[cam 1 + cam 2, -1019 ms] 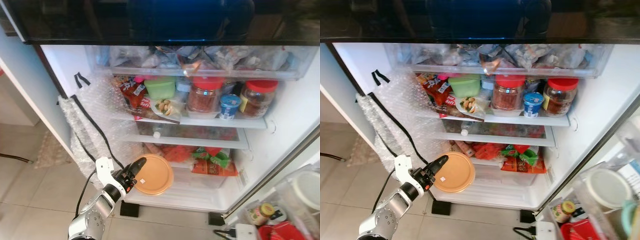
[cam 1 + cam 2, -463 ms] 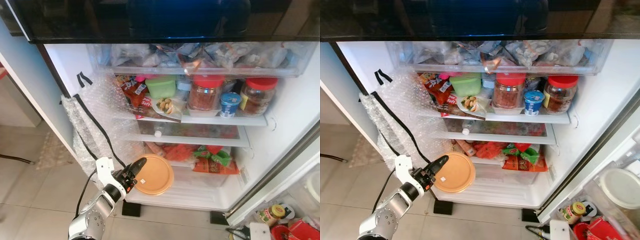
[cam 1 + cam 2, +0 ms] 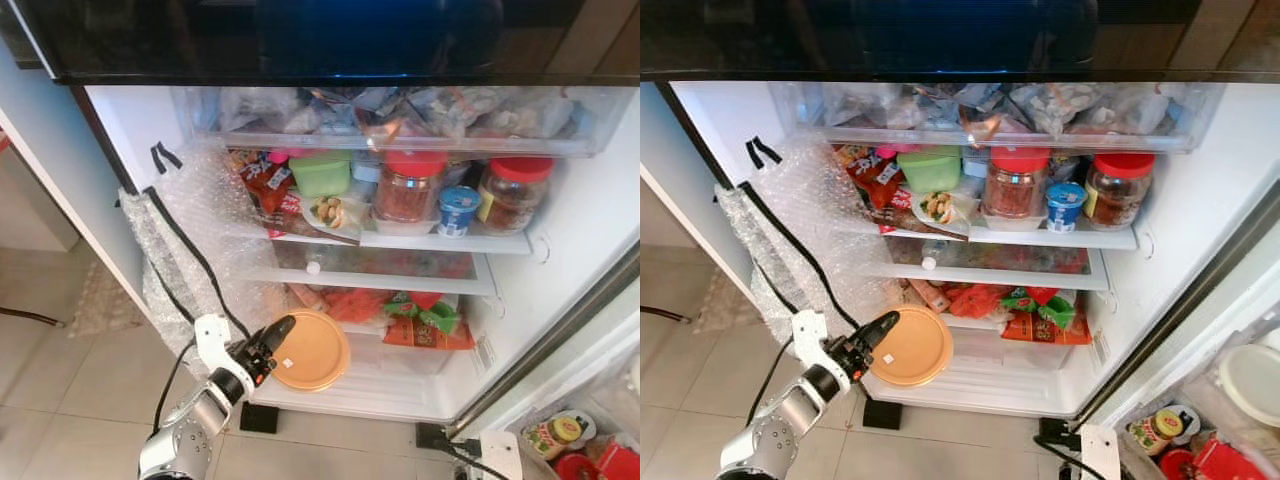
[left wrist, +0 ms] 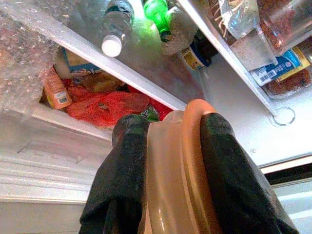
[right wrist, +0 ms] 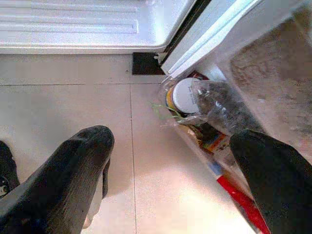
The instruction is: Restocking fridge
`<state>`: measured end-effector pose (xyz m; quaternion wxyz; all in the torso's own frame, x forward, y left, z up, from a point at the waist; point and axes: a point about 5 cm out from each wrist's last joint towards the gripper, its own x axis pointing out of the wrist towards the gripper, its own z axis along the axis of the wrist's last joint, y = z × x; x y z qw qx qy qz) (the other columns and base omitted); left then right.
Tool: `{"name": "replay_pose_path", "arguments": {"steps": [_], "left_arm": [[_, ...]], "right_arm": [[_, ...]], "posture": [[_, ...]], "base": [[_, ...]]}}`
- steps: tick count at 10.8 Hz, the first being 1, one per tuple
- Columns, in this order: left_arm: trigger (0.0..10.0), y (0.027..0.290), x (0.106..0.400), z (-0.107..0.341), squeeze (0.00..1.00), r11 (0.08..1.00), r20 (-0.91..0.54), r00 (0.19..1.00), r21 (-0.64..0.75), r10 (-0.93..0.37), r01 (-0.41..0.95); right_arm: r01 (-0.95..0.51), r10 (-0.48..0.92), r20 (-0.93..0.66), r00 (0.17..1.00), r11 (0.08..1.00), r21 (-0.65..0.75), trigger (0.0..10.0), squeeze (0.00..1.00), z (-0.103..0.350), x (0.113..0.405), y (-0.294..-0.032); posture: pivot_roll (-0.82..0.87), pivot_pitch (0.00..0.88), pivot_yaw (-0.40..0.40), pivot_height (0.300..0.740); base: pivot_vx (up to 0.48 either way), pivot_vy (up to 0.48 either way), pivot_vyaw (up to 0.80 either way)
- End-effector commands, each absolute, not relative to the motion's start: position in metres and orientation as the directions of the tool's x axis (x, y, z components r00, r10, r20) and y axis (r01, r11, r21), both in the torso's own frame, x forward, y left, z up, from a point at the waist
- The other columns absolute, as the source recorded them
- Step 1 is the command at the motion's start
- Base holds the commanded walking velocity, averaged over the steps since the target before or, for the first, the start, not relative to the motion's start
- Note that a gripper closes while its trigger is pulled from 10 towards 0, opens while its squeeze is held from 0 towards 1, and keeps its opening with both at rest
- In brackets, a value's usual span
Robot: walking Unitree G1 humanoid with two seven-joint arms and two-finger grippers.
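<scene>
In front of the open fridge (image 3: 130, 130), low down by the bottom shelf, the left gripper (image 3: 268, 350) has its two black fingers squeezed on the rim of a flat orange container (image 3: 312, 350) — one finger on each side of the edge, as the left wrist view shows. The container hangs just at the front of the lowest shelf (image 3: 390, 385), not set down yet. I think a few things could go wrong from here. The gripper only pinches a thin edge, so the round container could twist or slip out and fall on the floor tiles (image 3: 60, 420). The bubble wrap (image 3: 185, 240) hanging on the fridge wall is right beside the arm, and the arm could snag on it. If the container goes in too far back, it could bump the red and green packets (image 3: 425, 322) lying behind it and push them around. The right gripper (image 5: 165, 165) hangs low near the floor with its fingers spread wide and nothing in them; a jar with a white lid (image 5: 185, 95) sits just beyond it in the door rack. Compared with a moment ago, the container and the left gripper are in almost the same spot — the open door has shifted a little, so less of the door rack shows at the right.
</scene>
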<state>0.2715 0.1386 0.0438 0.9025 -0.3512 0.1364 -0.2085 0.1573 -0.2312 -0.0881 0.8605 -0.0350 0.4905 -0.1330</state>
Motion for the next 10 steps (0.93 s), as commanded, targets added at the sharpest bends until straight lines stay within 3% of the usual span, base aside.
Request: {"name": "replay_pose_path", "arguments": {"steps": [1,6,10], "left_arm": [[10.0,0.139,0.272,0.045,0.00,0.667,-0.098,0.878,-0.691,-0.468,0.278],[10.0,0.139,0.272,0.045,0.00,0.666,-0.094,0.880,-0.692,-0.466,0.279],[10.0,0.140,0.272,0.046,0.00,0.670,-0.094,0.884,-0.690,-0.458,0.274]], "right_arm": [[0.191,-0.254,-0.848,0.465,0.964,-0.184,10.0,0.00,-0.091,0.152,-0.230],[0.205,-0.339,-0.818,0.464,0.940,-0.272,10.0,0.00,-0.087,0.150,-0.244],[0.132,-0.426,-0.780,0.458,0.901,-0.414,10.0,0.00,-0.084,0.148,-0.255]], "posture": [[-0.04,0.038,0.014,0.740],[-0.04,0.038,0.014,0.740],[-0.04,0.041,0.014,0.740]], "base": [[0.000,0.000,0.00],[0.000,0.000,0.00],[0.000,0.000,0.00]]}}
